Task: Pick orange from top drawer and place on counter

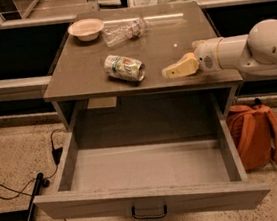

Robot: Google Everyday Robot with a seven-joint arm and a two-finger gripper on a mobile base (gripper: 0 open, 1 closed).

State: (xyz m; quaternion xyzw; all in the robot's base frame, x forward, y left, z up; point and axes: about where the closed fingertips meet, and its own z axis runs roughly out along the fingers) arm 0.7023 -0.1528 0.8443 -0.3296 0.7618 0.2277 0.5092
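Grey counter (170,38): claw (170,71) above front edge | top drawer (150,164) open

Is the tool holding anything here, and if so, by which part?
It is holding nothing. The tool is above the counter near its front right, right of the can; no orange shows there, on the counter or in the open top drawer.

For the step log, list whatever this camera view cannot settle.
1. Small round orange: nowhere visible in the wide grey wooden top drawer or on the flat grey-brown counter; the beige gripper, over the counter's right front, may hide it.
2. White robot arm: cut off by the right edge.
3. Orange-brown backpack: left side hidden behind the drawer's wall.
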